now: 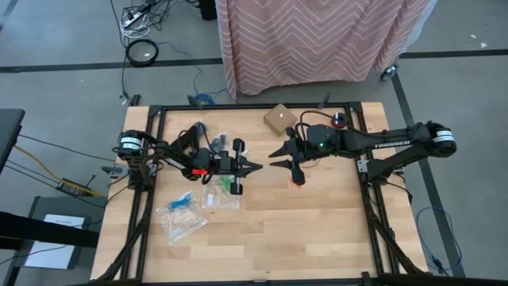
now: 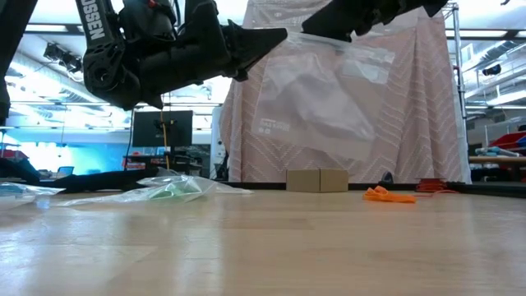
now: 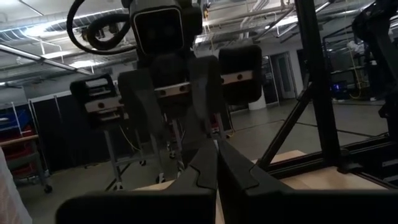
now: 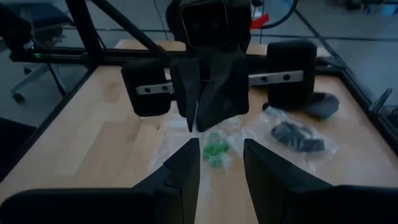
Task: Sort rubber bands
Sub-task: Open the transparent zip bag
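Observation:
A clear zip bag (image 2: 325, 94) hangs in the air over the table's middle, between my two grippers, which face each other tip to tip. My left gripper (image 1: 255, 166) (image 3: 217, 165) is shut on it. My right gripper (image 1: 274, 164) (image 4: 221, 165) stands open at the bag's top edge. A small heap of orange rubber bands (image 1: 299, 181) (image 2: 388, 195) lies loose on the table under the right arm. Green rubber bands (image 4: 216, 151) (image 1: 226, 184) lie inside a clear bag on the table. Black ones (image 4: 298, 137) lie in another bag. My left gripper pinches the bag's top edge at its one corner (image 2: 289, 38) between its two shut fingers, coming nearly level from the table's left. The bag hangs below the fingertips, clear of the table. My right gripper's fingers stand apart at that top edge (image 2: 362, 45); whether they touch it I cannot tell.
Several clear bags (image 1: 186, 210) lie on the table's left half, one with blue bands (image 1: 181, 200). A small cardboard box (image 1: 280, 119) (image 2: 318, 179) stands near the far edge. The near right part of the wooden table (image 1: 333, 230) is bare.

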